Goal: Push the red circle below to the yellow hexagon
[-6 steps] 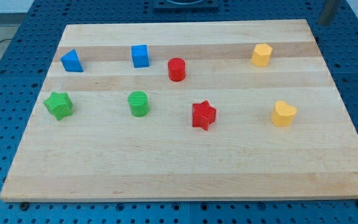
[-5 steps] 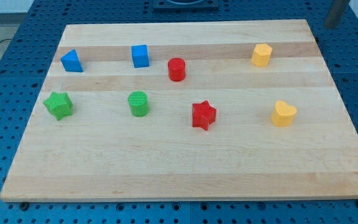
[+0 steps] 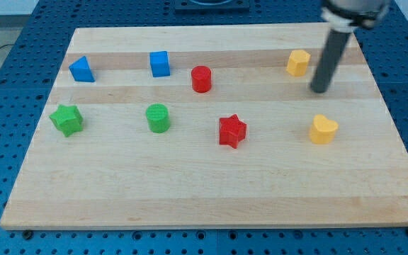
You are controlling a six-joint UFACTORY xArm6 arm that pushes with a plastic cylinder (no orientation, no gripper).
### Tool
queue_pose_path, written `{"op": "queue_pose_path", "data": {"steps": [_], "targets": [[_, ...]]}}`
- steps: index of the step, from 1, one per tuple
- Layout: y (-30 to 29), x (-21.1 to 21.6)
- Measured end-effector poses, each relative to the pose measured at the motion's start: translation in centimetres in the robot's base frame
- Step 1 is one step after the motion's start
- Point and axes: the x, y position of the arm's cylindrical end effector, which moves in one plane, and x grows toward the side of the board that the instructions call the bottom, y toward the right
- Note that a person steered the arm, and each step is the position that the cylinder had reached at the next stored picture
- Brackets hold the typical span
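Note:
The red circle [image 3: 201,78] stands on the wooden board [image 3: 211,184] a little above its middle. The yellow hexagon [image 3: 298,62] sits far to its right, near the board's top right. My tip [image 3: 319,91] is on the board just below and to the right of the yellow hexagon, apart from it, and well right of the red circle. The dark rod rises from the tip to the view's top.
A red star [image 3: 232,131] lies below and right of the red circle. A yellow heart [image 3: 323,129] lies below my tip. A blue cube [image 3: 159,64], a blue triangle [image 3: 81,69], a green circle [image 3: 158,117] and a green star [image 3: 66,120] are on the left half.
The rod has come in from the view's top right corner and level over the board beside the yellow hexagon. No block has moved.

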Motion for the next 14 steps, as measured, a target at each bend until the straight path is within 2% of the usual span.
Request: {"op": "queue_pose_path", "data": {"steps": [2, 3, 4, 5, 7, 9, 10, 11, 14], "targets": [[-14.5, 3.9], [-20.8, 2.3], [-22.1, -0.4], [-20.6, -1.9], [-8.4, -2.0], [-15.0, -2.4], [-16.1, -5.5], [-14.3, -8.1], [-4.6, -3.5]]}}
